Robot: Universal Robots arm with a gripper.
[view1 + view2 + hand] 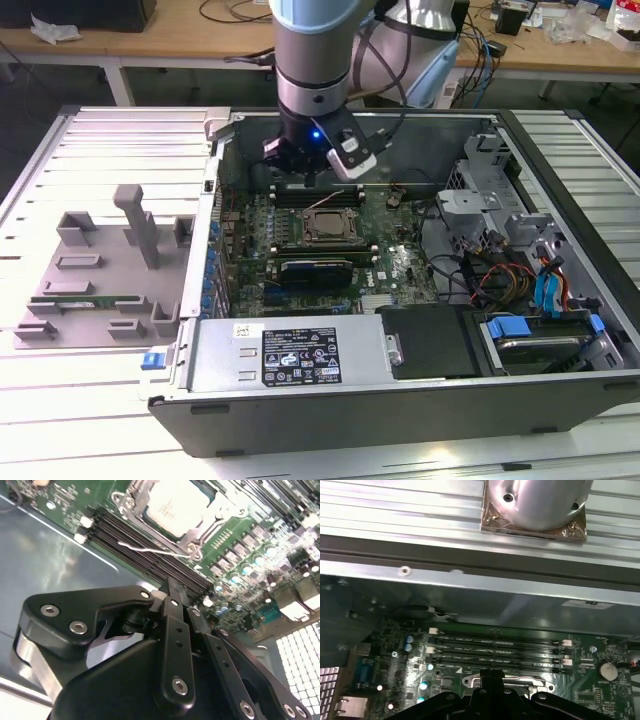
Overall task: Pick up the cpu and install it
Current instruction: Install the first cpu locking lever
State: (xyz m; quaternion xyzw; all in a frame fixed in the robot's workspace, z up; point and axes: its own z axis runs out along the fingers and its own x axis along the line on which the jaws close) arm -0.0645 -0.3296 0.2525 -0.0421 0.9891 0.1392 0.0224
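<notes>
On the exterior view's left lies a grey plastic parts tray (100, 270). Then the open black computer case (400, 400), and my black gripper (312, 158) hangs over its green motherboard (400, 265), fingers (172, 592) pressed together on nothing, just above the black memory slots (145, 550). The silvery square cpu (175, 505) sits in its socket in front of them. Blue cables (550, 290) lie rightmost.
</notes>
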